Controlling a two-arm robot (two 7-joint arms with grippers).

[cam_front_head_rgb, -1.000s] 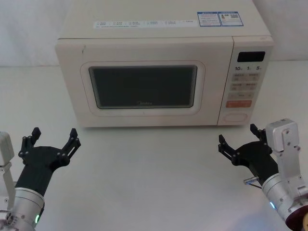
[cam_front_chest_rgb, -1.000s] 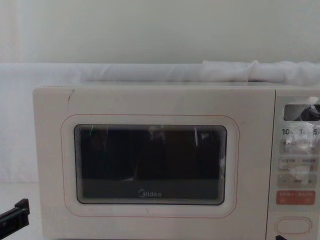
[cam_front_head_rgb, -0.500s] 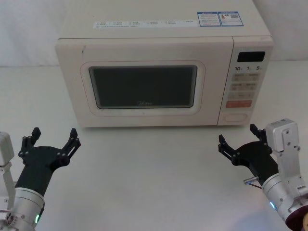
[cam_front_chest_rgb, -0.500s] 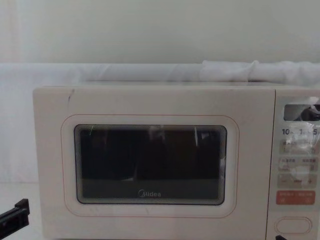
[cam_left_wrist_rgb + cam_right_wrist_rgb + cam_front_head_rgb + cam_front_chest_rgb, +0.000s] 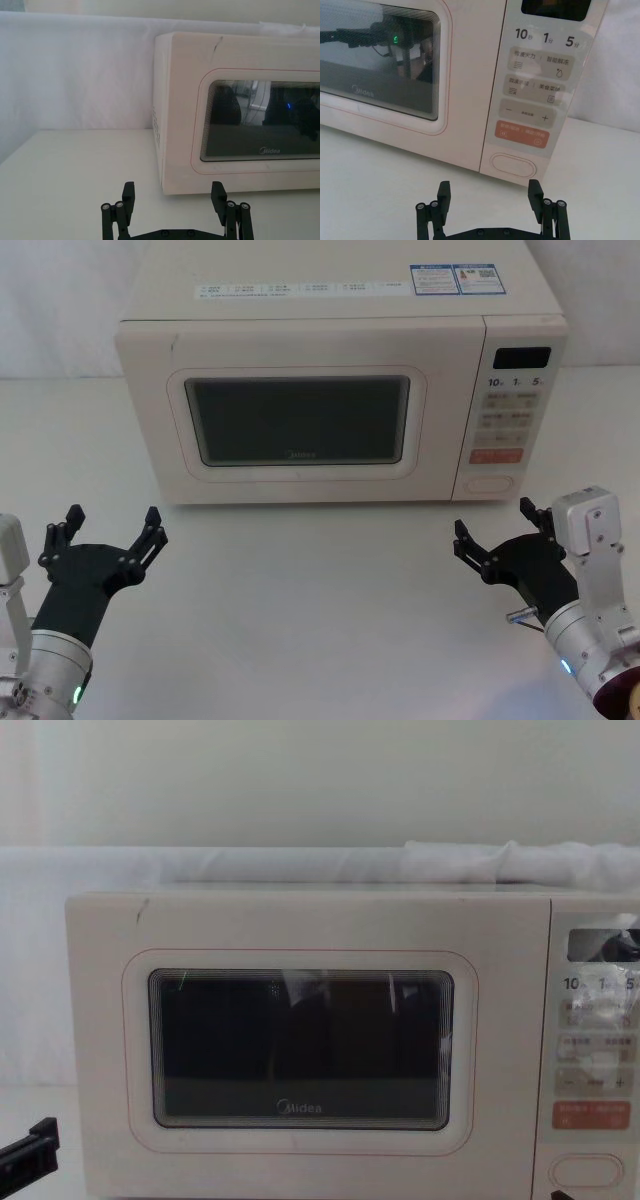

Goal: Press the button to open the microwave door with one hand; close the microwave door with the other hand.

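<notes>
The button point(image 5: 513, 164), at the bottom of the control panel point(image 5: 510, 420) beside the shut microwave door point(image 5: 298, 420), faces your spread right end effector point(image 5: 497, 525); press it squarely with one fingertip point(image 5: 535, 190).

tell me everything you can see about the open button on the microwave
The button is a wide, pill-shaped cream key with a thin outline and no marking, looking like smooth plastic. It sits lowest on the control panel, just under the orange-red key. Nothing touches it; the open right gripper hovers short of it.
</notes>
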